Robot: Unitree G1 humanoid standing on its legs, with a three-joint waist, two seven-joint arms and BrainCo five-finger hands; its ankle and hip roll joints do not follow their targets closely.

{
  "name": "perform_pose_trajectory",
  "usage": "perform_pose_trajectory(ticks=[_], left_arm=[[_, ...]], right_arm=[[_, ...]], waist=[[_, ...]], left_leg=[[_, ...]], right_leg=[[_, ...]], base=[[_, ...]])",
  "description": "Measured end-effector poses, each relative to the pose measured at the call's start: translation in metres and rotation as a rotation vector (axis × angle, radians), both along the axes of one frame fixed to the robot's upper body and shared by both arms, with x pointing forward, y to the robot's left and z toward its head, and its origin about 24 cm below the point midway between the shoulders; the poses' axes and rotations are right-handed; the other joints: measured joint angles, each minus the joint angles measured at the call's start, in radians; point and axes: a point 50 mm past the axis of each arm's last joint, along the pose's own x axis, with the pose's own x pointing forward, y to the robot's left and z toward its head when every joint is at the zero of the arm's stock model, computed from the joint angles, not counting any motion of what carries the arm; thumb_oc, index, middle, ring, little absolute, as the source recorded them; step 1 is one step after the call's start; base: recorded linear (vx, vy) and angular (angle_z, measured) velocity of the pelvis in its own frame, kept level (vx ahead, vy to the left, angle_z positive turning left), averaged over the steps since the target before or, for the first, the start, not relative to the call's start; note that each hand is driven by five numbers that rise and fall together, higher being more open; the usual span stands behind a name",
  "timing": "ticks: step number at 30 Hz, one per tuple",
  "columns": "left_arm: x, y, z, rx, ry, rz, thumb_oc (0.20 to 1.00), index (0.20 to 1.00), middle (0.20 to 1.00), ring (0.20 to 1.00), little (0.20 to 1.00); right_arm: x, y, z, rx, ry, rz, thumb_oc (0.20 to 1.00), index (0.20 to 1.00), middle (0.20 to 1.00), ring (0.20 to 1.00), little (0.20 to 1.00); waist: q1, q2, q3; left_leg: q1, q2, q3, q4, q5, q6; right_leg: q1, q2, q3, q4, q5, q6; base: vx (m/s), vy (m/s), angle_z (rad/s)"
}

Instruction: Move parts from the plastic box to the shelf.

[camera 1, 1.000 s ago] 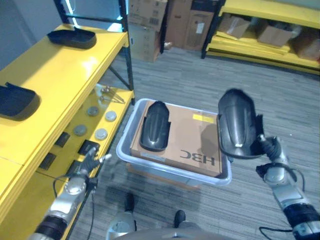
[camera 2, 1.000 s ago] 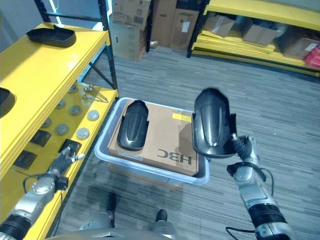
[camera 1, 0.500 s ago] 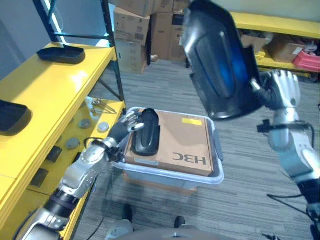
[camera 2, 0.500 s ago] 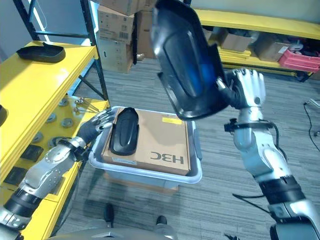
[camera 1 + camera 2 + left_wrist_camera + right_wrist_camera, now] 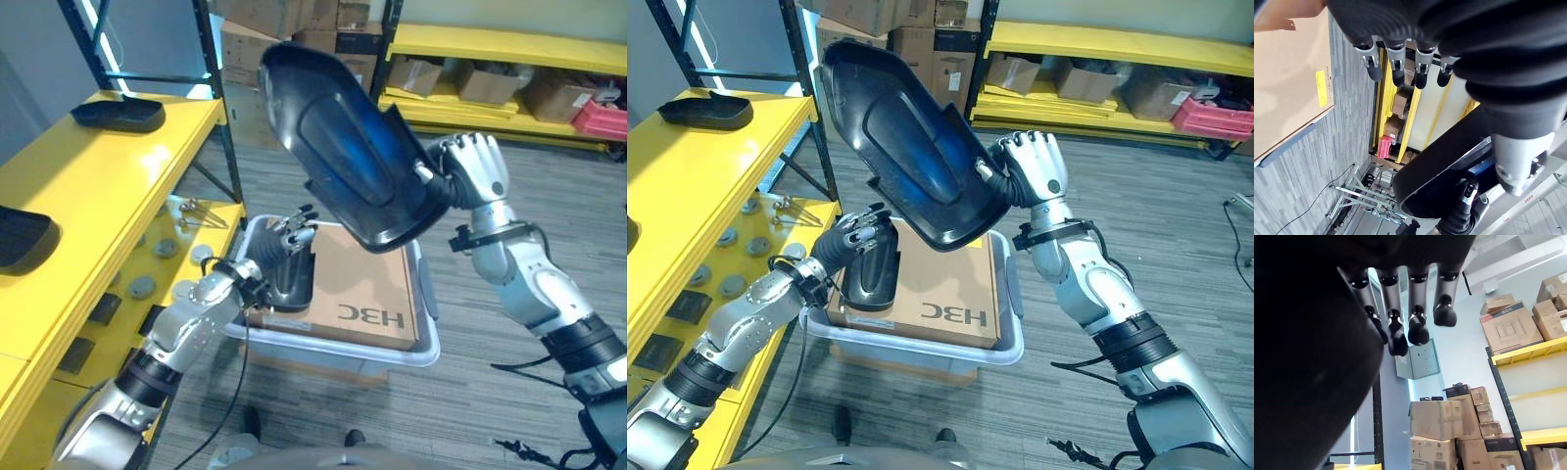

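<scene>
my right hand [image 5: 1036, 174] is gripping a big black part [image 5: 906, 147], fingers curled round its edge, and is holding it raised above the box [image 5: 1011, 333], tilted, with its hollow side facing the camera. in the right wrist view my fingers [image 5: 1415, 308] are bending over the dark edge of that part.

my left hand [image 5: 858, 231] is hovering at the top end of a second black part [image 5: 872, 276], fingers relaxed and spread, gripping nothing. i cannot tell whether the fingertips are touching it. in the left wrist view those fingers [image 5: 1396, 63] are pointing out level towards the far yellow rack.

the second part is lying on a brown carton [image 5: 367, 279], along its left side, and the carton is sitting in the grey plastic box. the box is standing on another brown carton just beside the yellow shelf [image 5: 108, 176].

two more black parts are lying on the shelf's top board: one far back [image 5: 118, 114], one at the near left edge of the view [image 5: 24, 235]. on the lower board, round grey discs [image 5: 144, 287] and flat dark squares [image 5: 103, 307] are lying in rows. brown cartons are stacked behind the shelf [image 5: 921, 39], and another yellow rack [image 5: 1117, 44] with cartons is standing across the floor.
</scene>
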Motion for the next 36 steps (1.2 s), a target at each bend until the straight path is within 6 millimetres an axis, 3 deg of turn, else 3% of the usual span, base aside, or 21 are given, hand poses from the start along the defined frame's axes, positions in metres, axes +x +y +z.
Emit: perform_pose_trajectory(ticks=[13, 20, 21, 22, 30, 36], left_arm=[[0.000, -0.018, 0.007, -0.111, 0.014, -0.014, 1.000, 1.000, 1.000, 1.000, 1.000], [0.001, -0.016, 0.011, -0.190, 0.024, -0.015, 1.000, 1.000, 1.000, 1.000, 1.000], [0.001, -0.015, 0.012, -0.194, 0.017, -0.008, 0.542, 0.542, 0.542, 0.542, 0.542], [0.001, -0.015, 0.013, -0.197, 0.014, -0.006, 0.200, 0.200, 0.200, 0.200, 0.200], [0.004, -0.007, 0.013, -0.201, -0.008, 0.098, 0.200, 0.200, 0.200, 0.200, 0.200], [-0.001, 0.002, 0.002, -0.216, -0.021, 0.252, 0.200, 0.200, 0.200, 0.200, 0.200]], right_arm=[[-0.003, 0.038, -0.023, 0.074, 0.051, 0.175, 0.200, 0.200, 0.200, 0.200, 0.200], [-0.005, 0.043, -0.022, 0.115, 0.012, 0.205, 0.200, 0.200, 0.200, 0.200, 0.200], [-0.006, 0.043, -0.019, 0.123, -0.001, 0.225, 0.200, 0.200, 0.200, 0.200, 0.200], [-0.007, 0.043, -0.018, 0.125, -0.007, 0.230, 0.200, 0.200, 0.200, 0.200, 0.200], [-0.009, 0.053, -0.017, 0.203, 0.032, 0.324, 0.200, 0.200, 0.200, 0.200, 0.200], [-0.012, 0.074, -0.037, 0.371, 0.175, 0.398, 0.200, 0.200, 0.200, 0.200, 0.200]], waist=[[0.001, -0.001, -0.008], [-0.003, 0.000, -0.010], [-0.001, 0.000, -0.011], [0.000, 0.000, -0.011], [0.005, 0.001, -0.014], [0.017, 0.002, -0.015]], left_leg=[[-0.001, -0.001, -0.009, 0.000, 0.003, 0.003], [0.001, -0.001, -0.008, 0.000, 0.004, 0.003], [0.001, 0.000, -0.008, 0.000, 0.004, 0.003], [0.000, 0.000, -0.008, 0.000, 0.004, 0.003], [0.001, 0.000, -0.008, 0.000, 0.004, 0.003], [-0.001, 0.000, -0.010, 0.000, 0.004, 0.002]], right_leg=[[0.001, 0.000, 0.000, 0.000, -0.001, 0.000], [0.001, 0.000, 0.000, 0.000, 0.000, 0.000], [0.001, 0.000, 0.000, 0.000, 0.000, 0.000], [0.001, 0.000, 0.000, 0.000, 0.000, 0.000], [0.001, 0.001, 0.001, 0.000, 0.000, 0.000], [0.000, 0.001, -0.001, 0.000, 0.000, 0.000]], base=[[0.00, 0.000, 0.00], [0.00, 0.000, 0.00], [0.00, 0.000, 0.00], [0.00, 0.000, 0.00], [0.00, -0.005, 0.00], [-0.01, -0.057, 0.00]])
